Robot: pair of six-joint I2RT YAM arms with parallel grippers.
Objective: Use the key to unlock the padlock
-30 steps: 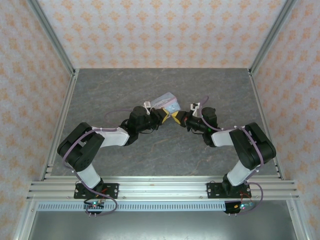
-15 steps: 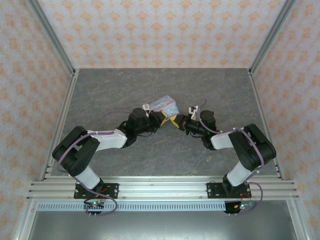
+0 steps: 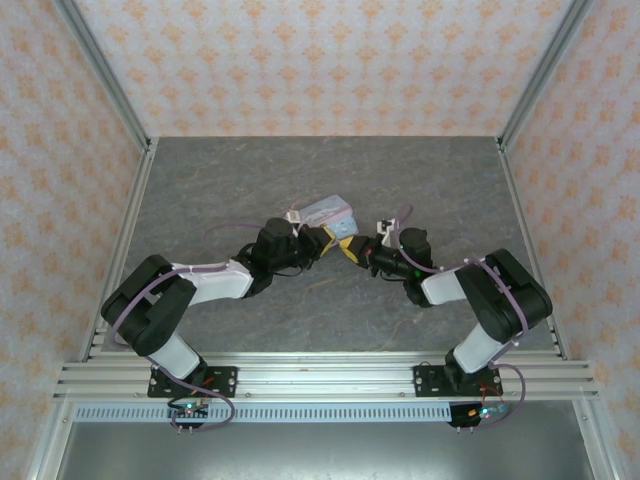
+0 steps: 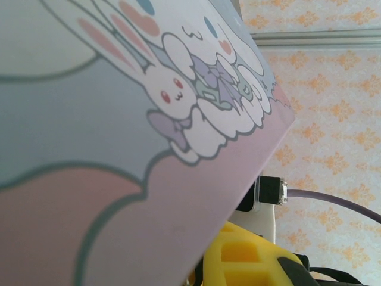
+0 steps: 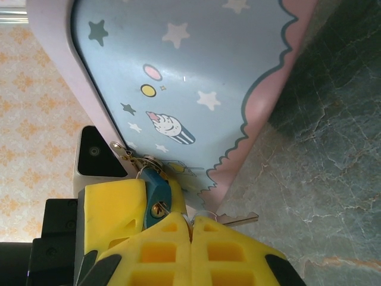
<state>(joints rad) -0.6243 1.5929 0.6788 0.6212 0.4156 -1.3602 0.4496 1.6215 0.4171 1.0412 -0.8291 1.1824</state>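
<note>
The right gripper (image 5: 191,229), clamped shut on the key (image 5: 238,219), holds it just beside the padlock (image 5: 158,189), which the near-closed left gripper (image 3: 322,238) appears to pinch; insertion and turning remain.

— What colours are on the tin (image 5: 208,59)?
— Pale blue with a pink scalloped border, white stars and a striped cupcake. Another face has white cartoon bunnies.
— And the padlock (image 5: 158,189)?
— Teal-blue. The key (image 5: 241,219) is grey metal and the right gripper (image 5: 191,229) is yellow.
— The table (image 5: 333,149)?
— Grey, veined like stone. The walls (image 3: 320,60) are peach with orange florets.
</note>
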